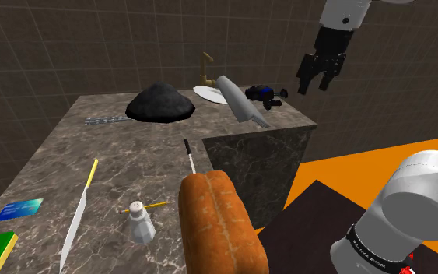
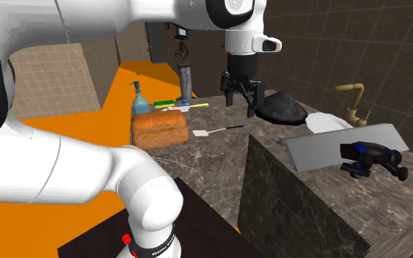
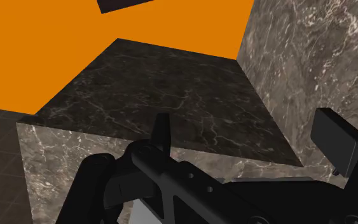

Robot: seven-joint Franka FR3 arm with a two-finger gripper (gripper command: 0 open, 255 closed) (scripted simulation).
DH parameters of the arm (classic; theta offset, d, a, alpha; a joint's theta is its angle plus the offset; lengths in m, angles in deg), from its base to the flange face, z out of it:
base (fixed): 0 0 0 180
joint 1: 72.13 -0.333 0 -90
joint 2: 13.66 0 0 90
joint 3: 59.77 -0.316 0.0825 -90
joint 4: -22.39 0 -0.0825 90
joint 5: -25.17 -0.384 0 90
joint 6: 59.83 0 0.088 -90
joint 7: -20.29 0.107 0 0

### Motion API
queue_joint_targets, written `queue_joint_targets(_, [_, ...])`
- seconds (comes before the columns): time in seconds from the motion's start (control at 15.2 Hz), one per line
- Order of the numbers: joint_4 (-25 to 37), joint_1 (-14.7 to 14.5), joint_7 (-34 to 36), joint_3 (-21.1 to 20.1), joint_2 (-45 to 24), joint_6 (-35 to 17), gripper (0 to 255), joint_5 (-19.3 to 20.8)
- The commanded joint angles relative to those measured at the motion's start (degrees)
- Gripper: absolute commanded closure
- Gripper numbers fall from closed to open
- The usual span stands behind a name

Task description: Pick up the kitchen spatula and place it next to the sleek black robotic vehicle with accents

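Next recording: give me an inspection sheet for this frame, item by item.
Surface: marble counter, L-shaped, crowded.
Job's things: spatula lying flat on the counter, untouched; black vehicle with blue accents, by a grey slab.
Clutter: loaf, shaker, knife, black lump, plate, faucet.
Grippers: hand open, empty, raised in the air.
Cables: nothing seen.
Surroundings: dark tiled walls, orange floor.
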State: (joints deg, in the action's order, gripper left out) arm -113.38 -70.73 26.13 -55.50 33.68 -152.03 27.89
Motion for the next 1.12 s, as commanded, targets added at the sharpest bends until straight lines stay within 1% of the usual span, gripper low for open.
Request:
queue_joint_targets(0.0, [0.00, 0.00, 0.00, 0.00, 0.00, 0.00, 0, 0.00])
queue_joint_targets(0.26, [-2.48, -1.00, 5.67, -4.16, -3.09, -5.50, 0, -2.60])
queue_joint_targets(0.53, [-3.63, -1.95, 11.22, -8.29, -7.60, -11.19, 0, -4.82])
queue_joint_targets(0.79, [-3.41, -2.67, 16.71, -12.35, -13.42, -16.87, 0, -6.41])
queue_joint_targets(1.06, [-1.82, -3.04, 22.31, -16.28, -20.36, -22.27, 0, -7.04])
